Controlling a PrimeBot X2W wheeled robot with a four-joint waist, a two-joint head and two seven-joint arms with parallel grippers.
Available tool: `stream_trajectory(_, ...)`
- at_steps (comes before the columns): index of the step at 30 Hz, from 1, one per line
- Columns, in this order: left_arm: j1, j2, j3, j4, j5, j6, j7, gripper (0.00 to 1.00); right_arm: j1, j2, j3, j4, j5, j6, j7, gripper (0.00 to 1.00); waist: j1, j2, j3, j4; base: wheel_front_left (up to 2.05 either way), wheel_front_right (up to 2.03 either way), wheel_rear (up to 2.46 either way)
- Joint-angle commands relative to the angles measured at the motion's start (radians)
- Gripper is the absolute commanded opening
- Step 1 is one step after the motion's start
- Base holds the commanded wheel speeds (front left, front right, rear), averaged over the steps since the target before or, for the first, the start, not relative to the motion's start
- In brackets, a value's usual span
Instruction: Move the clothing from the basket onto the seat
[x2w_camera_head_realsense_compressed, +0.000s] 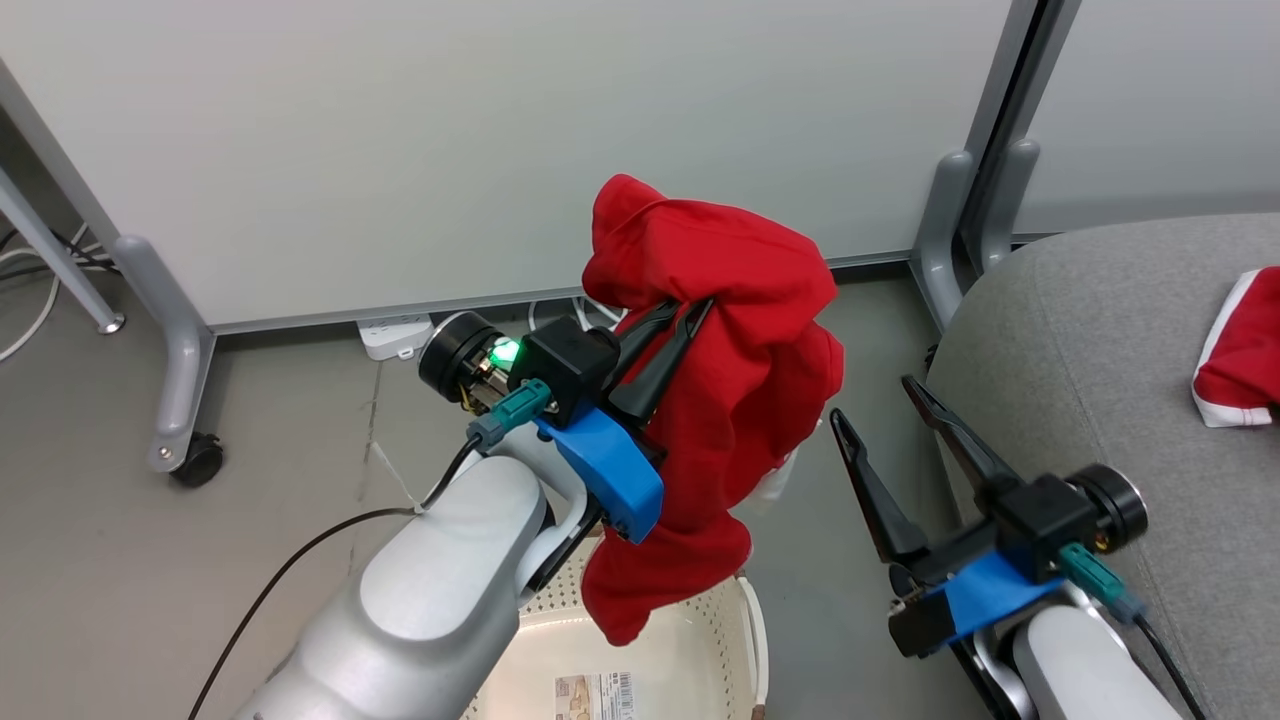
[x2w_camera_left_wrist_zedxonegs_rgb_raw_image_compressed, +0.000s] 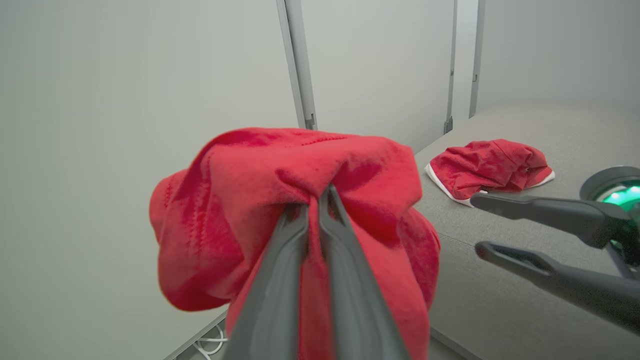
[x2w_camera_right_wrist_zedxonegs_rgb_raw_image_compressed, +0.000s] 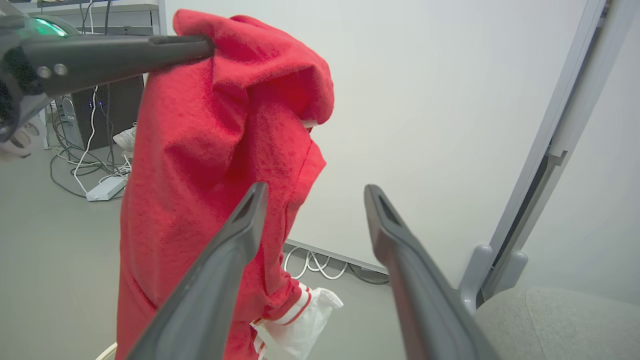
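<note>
Left gripper, clamped on the hanging red garment, has the sofa seat off to its right; right gripper gapes empty.

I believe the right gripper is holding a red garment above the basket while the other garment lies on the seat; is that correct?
Not quite: it is the left gripper that is shut on the red garment above the basket, as the head view shows; the right gripper is open. The other garment does lie on the seat.
</note>
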Motion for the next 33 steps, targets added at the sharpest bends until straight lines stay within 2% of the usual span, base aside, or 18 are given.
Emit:
stream_trajectory(1, -0.011, 0.001, 0.000, -0.007, -0.001, 0.003, -0.006, 0.00, -0.034, -0.012, 0.024, 0.017, 0.008, -0.001, 0.000, 1.00, -0.0001, -0.0001, 0.007, 0.008, 0.00, 0.00, 0.00)
stream_trajectory(8, -0.021, -0.008, -0.014, -0.022, 0.000, 0.004, -0.010, 0.00, -0.157, -0.034, 0.123, 0.127, 0.022, -0.001, -0.001, 1.00, -0.0001, -0.0001, 0.027, 0.035, 0.00, 0.00, 0.00)
stream_trajectory(15, -0.032, -0.014, -0.026, -0.034, 0.001, 0.002, -0.011, 0.00, -0.241, -0.024, 0.201, 0.277, 0.053, -0.001, -0.001, 1.00, -0.0001, -0.0001, 0.046, 0.059, 0.00, 0.00, 0.00)
stream_trajectory(20, -0.035, -0.016, -0.030, -0.038, 0.002, 0.003, -0.013, 0.00, -0.295, -0.004, 0.243, 0.341, 0.085, -0.001, 0.000, 1.00, -0.0001, -0.0001, 0.054, 0.062, 0.00, 0.00, 0.00)
stream_trajectory(21, -0.035, -0.016, -0.031, -0.038, 0.001, 0.004, -0.013, 0.00, -0.302, 0.003, 0.249, 0.348, 0.090, -0.001, 0.000, 0.49, -0.0001, -0.0001, 0.055, 0.061, 0.00, 0.00, 0.00)
stream_trajectory(22, -0.034, -0.016, -0.031, -0.038, 0.001, 0.005, -0.013, 0.00, -0.310, 0.005, 0.254, 0.354, 0.094, -0.001, -0.001, 0.27, -0.0001, -0.0001, 0.057, 0.061, 0.00, 0.00, 0.00)
stream_trajectory(23, -0.034, -0.015, -0.031, -0.036, 0.001, 0.005, -0.014, 0.00, -0.316, 0.006, 0.261, 0.360, 0.099, -0.001, 0.000, 0.00, -0.0001, -0.0001, 0.058, 0.060, 0.00, 0.00, 0.00)
stream_trajectory(33, -0.037, -0.011, -0.032, -0.029, -0.002, 0.007, -0.016, 0.00, -0.326, 0.012, 0.254, 0.360, 0.127, -0.001, -0.001, 0.00, -0.0001, -0.0001, 0.059, 0.051, 0.00, 0.00, 0.00)
